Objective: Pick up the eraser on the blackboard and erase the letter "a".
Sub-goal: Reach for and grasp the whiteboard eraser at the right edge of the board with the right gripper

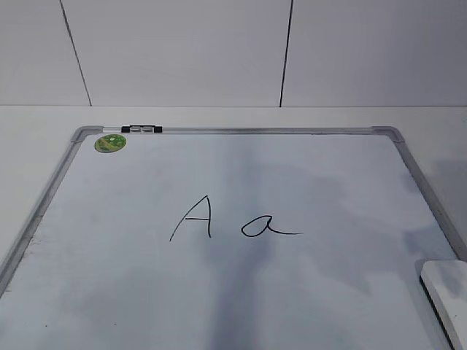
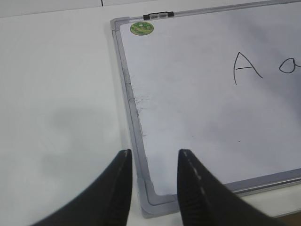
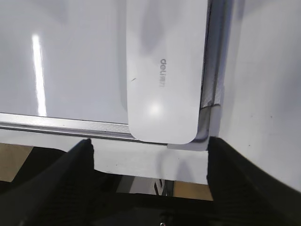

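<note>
Right hand [image 3: 149, 155] hovers spread above the eraser [image 3: 164, 70]; left hand [image 2: 153, 162] spread too.

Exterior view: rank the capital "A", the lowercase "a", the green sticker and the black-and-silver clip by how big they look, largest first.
1. Capital "A", tallest mark.
2. The letter "a", lower but wide because of its tail.
3. Green sticker and black-and-silver clip: too alike to rank, and both lie farther from the camera on the blackboard, so they look smaller.
</note>
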Controlling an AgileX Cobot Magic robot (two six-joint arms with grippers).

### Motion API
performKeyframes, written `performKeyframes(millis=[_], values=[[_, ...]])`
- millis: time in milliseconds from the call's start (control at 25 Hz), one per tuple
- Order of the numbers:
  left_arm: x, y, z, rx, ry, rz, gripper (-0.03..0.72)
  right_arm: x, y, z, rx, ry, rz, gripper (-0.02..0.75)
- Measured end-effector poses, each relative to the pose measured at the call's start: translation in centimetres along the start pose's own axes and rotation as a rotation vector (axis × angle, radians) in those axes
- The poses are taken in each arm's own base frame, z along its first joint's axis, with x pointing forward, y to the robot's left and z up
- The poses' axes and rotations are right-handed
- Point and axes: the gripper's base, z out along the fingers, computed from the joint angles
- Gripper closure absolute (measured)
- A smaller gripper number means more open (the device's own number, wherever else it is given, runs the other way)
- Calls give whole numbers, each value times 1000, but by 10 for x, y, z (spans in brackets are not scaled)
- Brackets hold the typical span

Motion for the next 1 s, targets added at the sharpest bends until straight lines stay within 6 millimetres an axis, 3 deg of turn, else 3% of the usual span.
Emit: performKeyframes(millis=[280,1000], values=[[0,0,0,0,0,0,443,-1,12,6,40,30,-36,146],[0,0,0,0,0,0,443,-9,12,8,89,-46,-3,146]])
